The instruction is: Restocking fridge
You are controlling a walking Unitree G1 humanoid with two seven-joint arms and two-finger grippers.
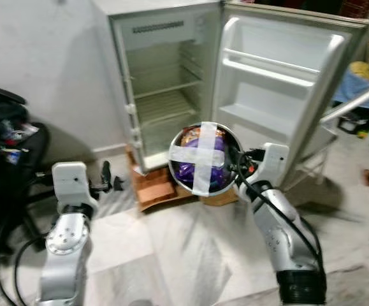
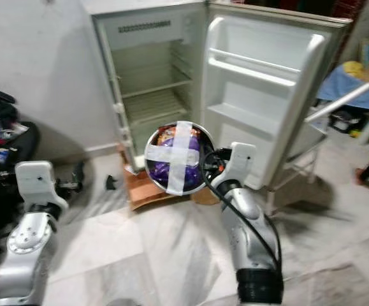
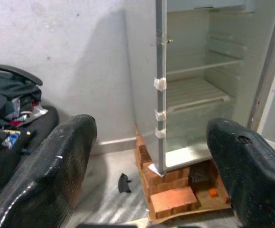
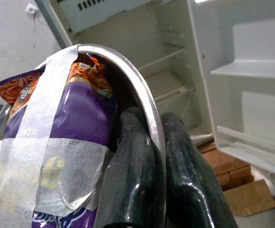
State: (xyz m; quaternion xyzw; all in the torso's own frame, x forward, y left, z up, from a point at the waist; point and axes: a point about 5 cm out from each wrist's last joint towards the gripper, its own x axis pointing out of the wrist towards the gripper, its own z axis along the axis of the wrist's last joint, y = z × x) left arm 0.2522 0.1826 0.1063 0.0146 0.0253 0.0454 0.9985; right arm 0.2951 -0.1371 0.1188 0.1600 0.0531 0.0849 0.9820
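Observation:
A small white fridge (image 1: 165, 83) stands open on a base of bricks (image 1: 155, 188), its door (image 1: 280, 83) swung to my right. Its wire shelves (image 1: 168, 105) and door racks are bare. My right gripper (image 1: 238, 167) is shut on the rim of a steel bowl (image 1: 200, 157), held tilted in front of the fridge's lower part. Inside the bowl is a purple and orange snack packet (image 4: 80, 123), strapped in by a cross of white tape (image 2: 174, 156). My left gripper (image 1: 108, 178) is open and holds nothing, low at the left, facing the fridge's left front corner (image 3: 160, 118).
A black chair (image 1: 6, 140) piled with clothes stands close on my left. A metal frame (image 1: 356, 102) and blue cloth (image 1: 356, 83) sit right of the door. A small black object (image 3: 123, 183) lies on the marble floor by the bricks.

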